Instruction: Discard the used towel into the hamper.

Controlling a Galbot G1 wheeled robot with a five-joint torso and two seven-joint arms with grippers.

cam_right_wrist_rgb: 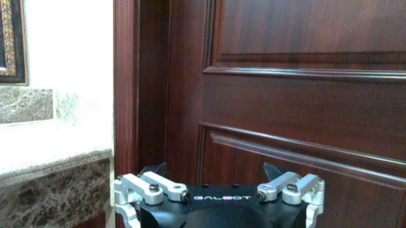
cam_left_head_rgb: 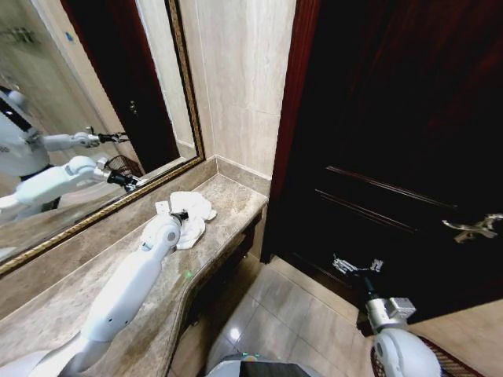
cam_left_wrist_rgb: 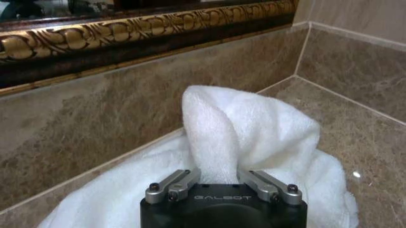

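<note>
Fingers of left gripper (cam_left_wrist_rgb: pixel 219 176) clamped on raised fold of white towel (cam_left_wrist_rgb: pixel 254 137), bunched on marble counter (cam_left_head_rgb: pixel 228 200) below mirror (cam_left_head_rgb: pixel 86 102). Right gripper (cam_left_head_rgb: pixel 355 267) spread apart, facing dark wooden door (cam_right_wrist_rgb: pixel 304 95).

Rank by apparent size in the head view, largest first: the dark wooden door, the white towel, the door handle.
1. dark wooden door
2. white towel, with the left gripper on it
3. door handle, nearer the camera yet smallest
</note>
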